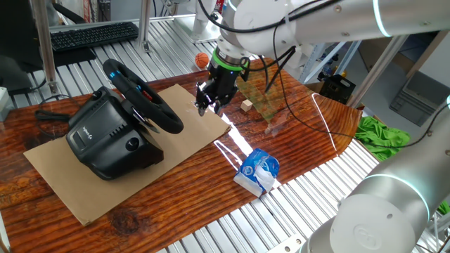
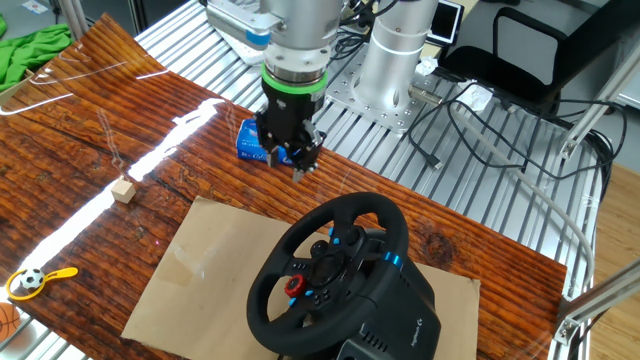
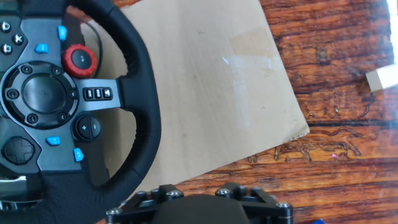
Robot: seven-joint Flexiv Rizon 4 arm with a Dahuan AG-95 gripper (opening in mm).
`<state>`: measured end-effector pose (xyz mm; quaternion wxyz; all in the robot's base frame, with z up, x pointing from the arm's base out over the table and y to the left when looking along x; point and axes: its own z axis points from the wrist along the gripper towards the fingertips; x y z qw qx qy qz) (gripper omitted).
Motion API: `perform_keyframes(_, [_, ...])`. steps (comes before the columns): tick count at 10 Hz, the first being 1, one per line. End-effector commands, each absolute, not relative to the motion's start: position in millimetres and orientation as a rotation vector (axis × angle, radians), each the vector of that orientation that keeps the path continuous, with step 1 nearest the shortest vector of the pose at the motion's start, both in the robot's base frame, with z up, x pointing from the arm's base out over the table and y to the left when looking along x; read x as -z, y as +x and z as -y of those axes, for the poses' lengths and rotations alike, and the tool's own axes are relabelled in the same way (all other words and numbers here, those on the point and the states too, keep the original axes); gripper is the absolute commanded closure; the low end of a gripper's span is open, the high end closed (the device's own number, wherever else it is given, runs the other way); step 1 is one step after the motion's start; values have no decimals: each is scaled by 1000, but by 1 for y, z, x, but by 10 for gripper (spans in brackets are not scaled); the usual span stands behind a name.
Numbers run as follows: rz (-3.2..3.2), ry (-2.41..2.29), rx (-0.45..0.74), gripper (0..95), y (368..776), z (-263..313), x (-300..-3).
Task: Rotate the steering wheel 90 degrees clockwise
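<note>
The steering wheel (image 1: 144, 95) is a black round wheel with red and blue hub buttons, tilted on its bulky black base (image 1: 105, 137), which stands on a cardboard sheet. The other fixed view shows the wheel (image 2: 330, 270) face-on at the lower middle. My gripper (image 1: 208, 105) hangs above the table just right of the rim, apart from it, with nothing between its fingers. In the other fixed view the gripper (image 2: 298, 165) is behind the rim's top. In the hand view the wheel (image 3: 140, 93) fills the left side and only the gripper body shows at the bottom edge, so its fingertips are hidden.
The cardboard sheet (image 1: 105, 176) lies on a wooden tabletop. A small wooden block (image 1: 246, 105) and a clear plastic stand (image 1: 264, 98) sit behind the gripper. A blue-white packet (image 1: 259, 171) lies at the table's edge. A keyboard (image 1: 95, 35) and a green cloth (image 1: 387, 133) lie farther off.
</note>
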<state>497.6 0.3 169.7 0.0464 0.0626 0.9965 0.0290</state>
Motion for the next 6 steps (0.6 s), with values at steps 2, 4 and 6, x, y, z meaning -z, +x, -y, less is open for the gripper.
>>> perform_keyframes(2, [-3049,187,-117,950,498,-1,-168])
perform_keyframes(4, [-3054,196,-136,950,498,-1,-167])
perform_keyframes(6, [-3053,199,-137,950,498,-2,-166])
